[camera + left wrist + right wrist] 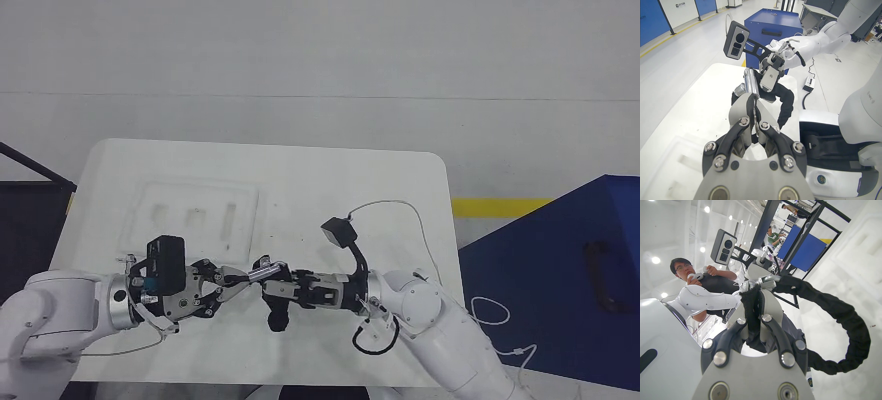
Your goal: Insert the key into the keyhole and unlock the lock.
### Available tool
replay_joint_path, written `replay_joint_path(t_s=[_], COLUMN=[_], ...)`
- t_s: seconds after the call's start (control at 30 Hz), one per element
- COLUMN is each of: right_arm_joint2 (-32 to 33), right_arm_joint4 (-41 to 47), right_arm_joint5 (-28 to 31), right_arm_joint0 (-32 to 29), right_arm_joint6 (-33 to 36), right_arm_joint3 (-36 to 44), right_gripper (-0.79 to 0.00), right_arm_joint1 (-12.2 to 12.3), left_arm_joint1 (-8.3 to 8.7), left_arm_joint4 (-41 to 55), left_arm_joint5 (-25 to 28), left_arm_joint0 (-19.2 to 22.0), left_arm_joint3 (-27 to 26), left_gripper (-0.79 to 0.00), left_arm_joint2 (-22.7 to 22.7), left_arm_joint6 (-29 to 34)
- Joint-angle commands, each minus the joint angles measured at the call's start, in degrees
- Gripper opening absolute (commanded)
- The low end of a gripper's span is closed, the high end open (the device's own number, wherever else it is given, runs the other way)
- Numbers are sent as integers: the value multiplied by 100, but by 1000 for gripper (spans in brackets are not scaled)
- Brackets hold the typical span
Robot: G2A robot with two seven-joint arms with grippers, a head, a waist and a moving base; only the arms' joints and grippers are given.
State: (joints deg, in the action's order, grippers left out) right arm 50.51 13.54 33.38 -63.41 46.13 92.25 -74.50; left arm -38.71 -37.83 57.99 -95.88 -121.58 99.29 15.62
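L gripper is clenched on the flat silver metal key. It pinches the wide end btwn both fingers, w/ the blade sticking out past the fingertips. Key tip meets the end face of the chrome cylinder lock body; can't tell how far in it sits. Lock body is straight ahead of the L fingertips, in line w/ the key blade and touching it.

R gripper faces the L one, tips nearly meeting. It is clamped tight on the black fabric-sleeved cable, just beside where the cable joins the lock body. The chrome cylinder sits right at the R fingertips. Rest of the cable curves out in a loop to one side of the R gripper and drops toward the bench; can't tell whether it touches the surface.

Both grippers + lock sit over the white bench, close to its near edge (robot's side), approx mid-length.

A white foam tray w/ shallow recesses lies on the bench toward its left side. It is beyond the L gripper, nearer the far edge, and apart from key, lock and cable.
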Motion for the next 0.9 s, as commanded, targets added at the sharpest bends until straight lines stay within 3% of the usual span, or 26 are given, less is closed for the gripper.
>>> replay_joint_path(t_s=[0.0, 0.13, 0.4, 0.63, 0.87], right_arm_joint2=[13, 12, -3, 10, 21], right_arm_joint4=[30, 51, 75, 102, 147], right_arm_joint5=[0, -5, -22, -32, -34], right_arm_joint0=[0, 11, 64, 72, 58], right_arm_joint6=[15, 26, 4, 7, 23], right_arm_joint3=[-11, -23, -13, -39, -97], right_gripper=[-785, -785, -785, -785, -785], right_arm_joint1=[4, 5, -4, -1, 4], left_arm_joint1=[-20, -104, -254, -307, -345], left_arm_joint4=[-213, -1344, -3820, -5867, -6907], left_arm_joint5=[-176, -411, -1040, -1968, -2768], left_arm_joint0=[78, 34, -458, -916, -1296], left_arm_joint3=[-131, -479, -841, -874, -807], left_gripper=[-785, -785, -785, -785, -785], left_arm_joint2=[87, 248, 347, 408, 414], left_arm_joint6=[-111, -654, -2278, -3731, -4468])
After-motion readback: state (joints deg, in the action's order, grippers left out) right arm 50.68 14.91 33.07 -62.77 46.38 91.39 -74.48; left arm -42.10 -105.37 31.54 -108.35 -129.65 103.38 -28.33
